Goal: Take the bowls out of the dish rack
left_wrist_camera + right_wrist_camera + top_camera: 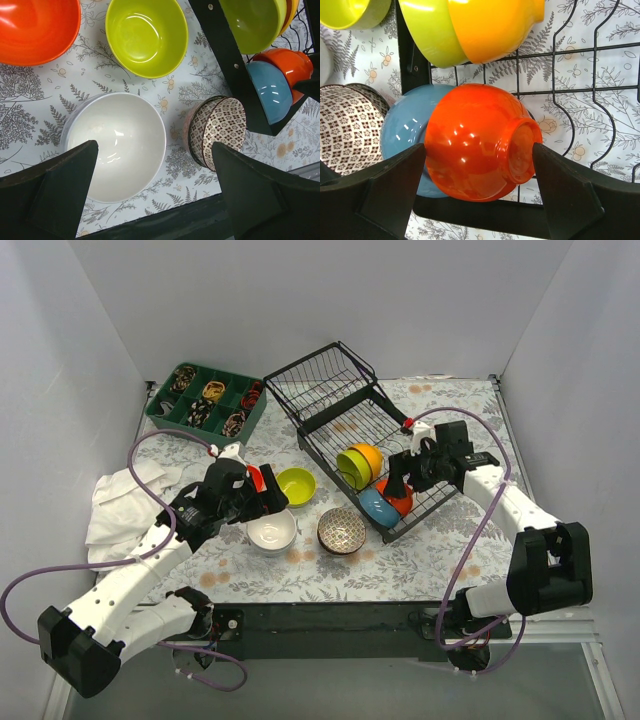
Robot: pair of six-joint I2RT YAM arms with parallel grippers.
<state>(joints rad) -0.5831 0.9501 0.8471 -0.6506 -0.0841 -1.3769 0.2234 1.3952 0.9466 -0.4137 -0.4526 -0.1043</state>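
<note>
Roughly half done, by my read. Five bowls were out on the table [430, 560], clustered just left of the rack's near corner: red bowl [35, 30], lime bowl [296, 486], white bowl [271, 532], two nested patterned bowls [341, 529]. Four were left in the dish rack [330, 390], which sat angled mid-table toward the right: green bowl [350, 466] and yellow bowl [371, 455] nested on edge, blue bowl [377, 507] and orange bowl [470, 145] at the near end. Right gripper [479, 150] was spread wide astride the orange bowl, contact unclear, bowl not lifted. Left gripper [155, 147] hung wide open, empty, over the white bowl. Surface: flat fern-print cloth. Plain pale walls on three sides; green tray [157, 410] far left, white rag [120, 505] at the left edge.
</note>
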